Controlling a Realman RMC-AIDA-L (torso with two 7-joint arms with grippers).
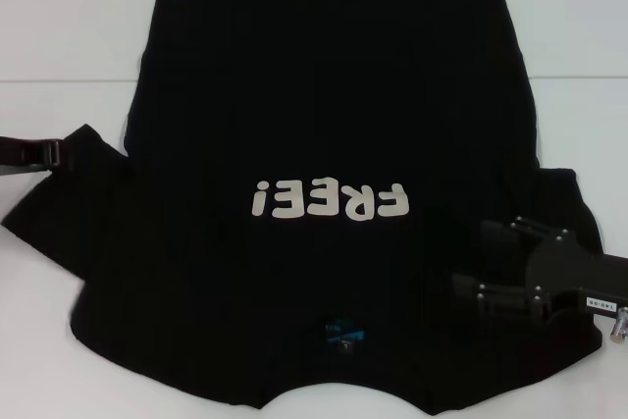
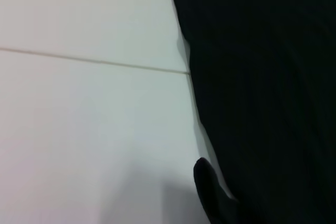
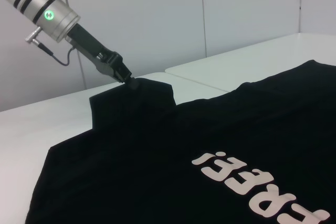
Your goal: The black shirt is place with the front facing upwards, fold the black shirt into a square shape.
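The black shirt [image 1: 324, 105] lies spread flat, front up, on the white table [image 1: 69, 36], its long axis running away from the robot: the collar with the small blue neck label [image 1: 343, 334] is at the near edge and the hem at the far edge, so the cream "FREE!" lettering [image 1: 329, 201] reads upside down in the head view. The left gripper [image 3: 126, 77] is clenched on the tip of the shirt's left sleeve [image 3: 144, 98], which rises a little off the table. The right gripper [image 1: 491, 262] rests over the right sleeve near the shoulder, its two fingers spread apart, holding nothing.
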